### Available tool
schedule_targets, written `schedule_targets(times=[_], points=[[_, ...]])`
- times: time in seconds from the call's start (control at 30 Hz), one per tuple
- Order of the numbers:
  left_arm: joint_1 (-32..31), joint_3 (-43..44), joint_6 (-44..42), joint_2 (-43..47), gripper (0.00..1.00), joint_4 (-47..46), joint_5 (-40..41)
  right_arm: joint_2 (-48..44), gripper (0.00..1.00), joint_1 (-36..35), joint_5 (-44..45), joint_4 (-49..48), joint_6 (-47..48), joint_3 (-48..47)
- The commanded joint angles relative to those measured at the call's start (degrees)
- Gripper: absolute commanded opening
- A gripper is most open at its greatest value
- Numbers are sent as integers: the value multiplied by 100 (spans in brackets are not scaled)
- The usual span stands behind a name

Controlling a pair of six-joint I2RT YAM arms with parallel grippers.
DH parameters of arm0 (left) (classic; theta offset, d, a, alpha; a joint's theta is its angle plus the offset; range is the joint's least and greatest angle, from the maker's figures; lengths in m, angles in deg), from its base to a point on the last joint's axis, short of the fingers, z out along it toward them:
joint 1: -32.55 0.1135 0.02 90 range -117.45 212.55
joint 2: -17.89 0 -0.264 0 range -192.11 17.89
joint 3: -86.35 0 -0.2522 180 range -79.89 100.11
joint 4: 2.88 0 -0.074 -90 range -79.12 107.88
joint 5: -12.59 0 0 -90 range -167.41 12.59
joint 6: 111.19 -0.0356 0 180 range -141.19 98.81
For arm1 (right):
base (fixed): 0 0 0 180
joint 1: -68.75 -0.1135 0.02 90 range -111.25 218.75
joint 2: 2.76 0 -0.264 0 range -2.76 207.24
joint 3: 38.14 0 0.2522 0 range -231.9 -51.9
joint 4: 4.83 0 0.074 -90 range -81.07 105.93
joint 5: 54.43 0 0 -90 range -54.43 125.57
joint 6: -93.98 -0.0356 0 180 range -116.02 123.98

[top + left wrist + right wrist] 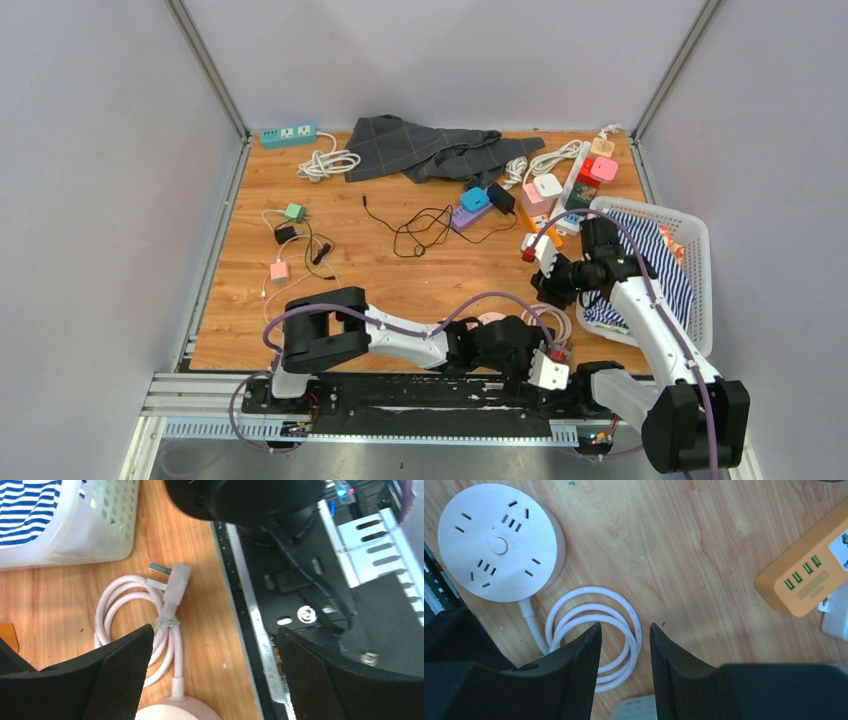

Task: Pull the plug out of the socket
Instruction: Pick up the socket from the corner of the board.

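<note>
1. The blue plug (474, 199) sits on a purple strip (463, 217) toward the back of the table. I judge it a plug not yet pulled. It lies beyond both grippers and a little to their left.
2. The round socket (499, 542) lies near the front edge with a bare face and nothing plugged in. Its own cord plug (177, 580) lies loose and flat on the wood.
3. The left gripper (214, 635) hangs low over the front edge. Its fingers are spread wide and empty, with the cord plug just ahead of them.
4. The right gripper (624, 627) hovers over the cable coil (589, 592) with its fingers partway closed, and wood shows through the gap. A pale thing (636, 707) sits low between them, and it is not gripped. This arm is likely the nearer to the blue plug.
</note>
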Motion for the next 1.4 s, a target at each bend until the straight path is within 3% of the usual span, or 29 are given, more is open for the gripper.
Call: schedule_targets(times=[0.0, 0.37, 0.87, 0.97, 1.07, 1.17, 1.23, 1.37], points=[[186, 184, 82, -343, 92, -71, -240, -138, 43, 145, 290, -129, -248, -164], [789, 512, 877, -722, 67, -71, -668, -207, 42, 239, 551, -299, -451, -173], [786, 676, 981, -1341, 64, -71, -417, -172, 42, 332, 636, -370, -527, -159], [790, 671, 1011, -1546, 47, -69, -219, -175, 42, 347, 619, -372, -527, -155], [790, 623, 1006, -1635, 20, -71, -190, -164, 42, 354, 610, -372, -527, -155], [790, 587, 1053, -1554, 5, -71, -158, -164, 42, 356, 610, -372, -527, -155], [790, 512, 1064, -1441, 0, -74, 19, -164, 42, 360, 610, -373, -527, -155], [781, 279, 1141, -1188, 0, -87, 317, -155, 42, 375, 610, -380, -527, -144]])
